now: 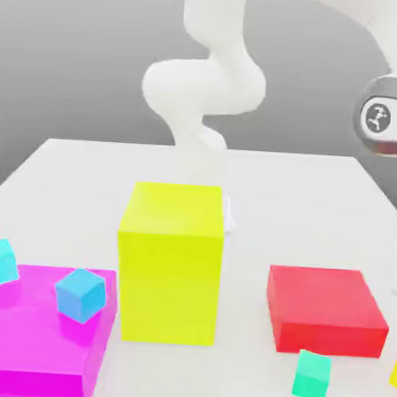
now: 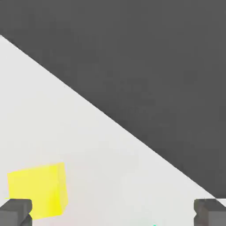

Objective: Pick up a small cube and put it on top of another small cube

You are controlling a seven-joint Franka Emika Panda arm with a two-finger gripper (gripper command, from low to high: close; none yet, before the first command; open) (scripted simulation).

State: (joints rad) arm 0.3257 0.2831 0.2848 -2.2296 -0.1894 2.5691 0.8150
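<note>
Though apart, yellow cube [image 2: 36,187] below gripper [image 2: 113,212].

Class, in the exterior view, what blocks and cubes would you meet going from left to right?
Magenta block, tall yellow block, red block, small yellow cube

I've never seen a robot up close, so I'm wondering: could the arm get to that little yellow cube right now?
Probably yes: the fingers stand open, and the hand view shows nothing between them and the small yellow cube.
</note>
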